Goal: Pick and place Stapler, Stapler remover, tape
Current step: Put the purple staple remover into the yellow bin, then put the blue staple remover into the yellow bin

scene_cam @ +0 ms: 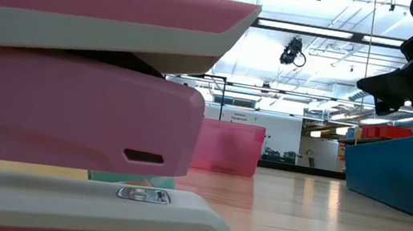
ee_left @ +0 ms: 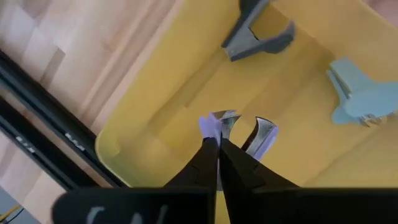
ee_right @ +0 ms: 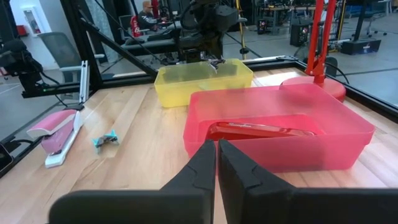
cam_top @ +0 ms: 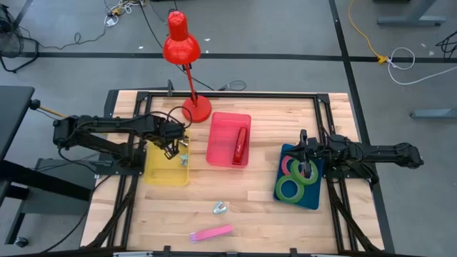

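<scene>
High view: pale planked wooden worktop (cam_top: 250,214). At 3 o'clock, blue bin (cam_top: 285,153) with three flat tape rolls (cam_top: 300,178), open-centred, two green, one smaller pinkish-red. Right claw (cam_top: 305,168) above them, fingers pressed together, empty. At centre, translucent red bin (cam_top: 223,132) with one red stapler (cam_top: 240,145) lying lengthwise. At 9 o'clock, yellow bin (cam_top: 164,168) under left claw (cam_top: 171,151). Near 6 o'clock on bare wood, one small teal staple remover (cam_top: 220,208) and one pink stapler (cam_top: 211,233), apart from each other. At 12 o'clock, red desk lamp (cam_top: 182,50) with round base.

Low view: pink stapler (scene_cam: 80,90) filling the near side, glossy pink body on white base.

Left wrist view: smooth yellow plastic bin (ee_left: 143,106) with rounded corners, holding three staple removers: grey one (ee_left: 255,34), pale blue one (ee_left: 360,96), and purple one with metal fangs (ee_left: 239,130) at the closed tips of the left claw (ee_left: 217,146); grip or mere touch, cannot tell.

Right wrist view: right claw (ee_right: 216,149) closed on nothing, facing red bin (ee_right: 280,124).
</scene>
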